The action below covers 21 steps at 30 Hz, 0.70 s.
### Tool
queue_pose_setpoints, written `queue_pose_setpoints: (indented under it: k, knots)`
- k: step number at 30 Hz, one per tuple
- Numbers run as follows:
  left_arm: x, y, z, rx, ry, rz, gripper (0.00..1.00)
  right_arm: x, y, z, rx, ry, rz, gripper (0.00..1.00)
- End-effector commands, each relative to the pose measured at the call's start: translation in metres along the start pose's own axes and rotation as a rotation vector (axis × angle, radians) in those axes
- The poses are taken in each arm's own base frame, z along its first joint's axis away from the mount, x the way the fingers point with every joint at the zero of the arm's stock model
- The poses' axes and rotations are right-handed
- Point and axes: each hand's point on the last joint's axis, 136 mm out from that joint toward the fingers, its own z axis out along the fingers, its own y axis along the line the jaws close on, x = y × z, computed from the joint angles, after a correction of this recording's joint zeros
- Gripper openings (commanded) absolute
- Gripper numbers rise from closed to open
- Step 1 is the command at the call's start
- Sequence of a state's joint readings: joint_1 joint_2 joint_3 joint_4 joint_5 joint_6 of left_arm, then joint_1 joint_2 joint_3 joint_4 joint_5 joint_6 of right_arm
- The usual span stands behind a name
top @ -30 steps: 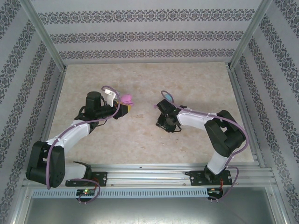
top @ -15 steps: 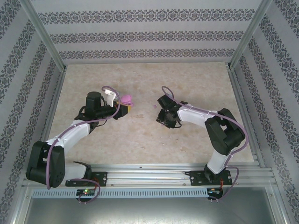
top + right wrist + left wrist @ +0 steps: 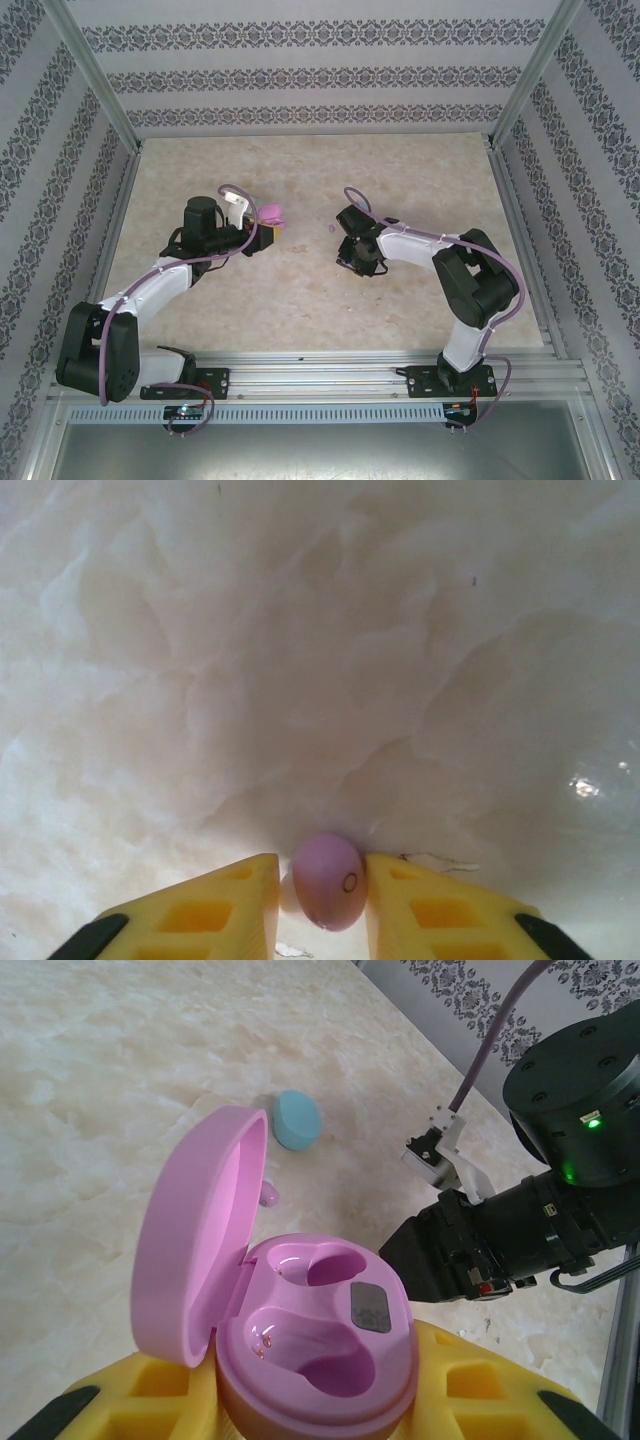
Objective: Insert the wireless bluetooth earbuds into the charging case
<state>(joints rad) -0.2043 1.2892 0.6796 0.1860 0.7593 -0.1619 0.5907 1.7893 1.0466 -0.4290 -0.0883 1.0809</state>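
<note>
Earbud point(image 3: 327, 880), pink, long axis along right jaws, sitting between them; left jaws grip open case point(image 3: 300, 1305).

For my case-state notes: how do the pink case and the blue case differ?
Pink case stands open, lid up, both wells empty; blue case looks shut. Pink case sits between the left fingers; blue case lies free on the table. Both are rounded.

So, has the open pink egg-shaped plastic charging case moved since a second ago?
No. The pink charging case, in the left tool, keeps its spot above the table.
</note>
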Motion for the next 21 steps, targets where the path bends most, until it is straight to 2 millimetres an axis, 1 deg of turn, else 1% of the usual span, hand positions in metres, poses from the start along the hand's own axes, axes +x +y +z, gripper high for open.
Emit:
queue_pose_setpoints:
  k: [1,6,8,10,12,16,18,21]
  knots:
    - [-0.004,-0.019,-0.002,0.071,-0.009,0.054,0.19,-0.002,-0.004,0.004,0.028,0.003,-0.02,0.24]
    - [-0.005,-0.033,-0.002,0.157,-0.016,0.076,0.19,-0.003,-0.01,0.0,0.05,-0.007,-0.049,0.2]
    - [-0.004,-0.039,-0.003,0.192,-0.022,0.091,0.19,-0.003,-0.011,-0.007,0.049,-0.018,-0.067,0.19]
    - [-0.004,-0.044,-0.005,0.224,-0.033,0.109,0.19,-0.004,-0.01,-0.02,0.04,-0.036,-0.092,0.19]
    - [-0.004,-0.05,-0.006,0.254,-0.049,0.13,0.19,-0.003,-0.011,-0.037,0.04,-0.059,-0.116,0.19]
    - [-0.007,-0.064,-0.006,0.309,-0.079,0.182,0.19,0.001,-0.008,-0.083,0.007,-0.128,-0.168,0.18]
    - [-0.01,-0.073,-0.005,0.342,-0.096,0.22,0.19,0.006,-0.002,-0.108,-0.028,-0.17,-0.201,0.17]
    - [-0.013,-0.089,-0.002,0.386,-0.123,0.282,0.19,0.017,0.013,-0.15,-0.1,-0.235,-0.263,0.16]
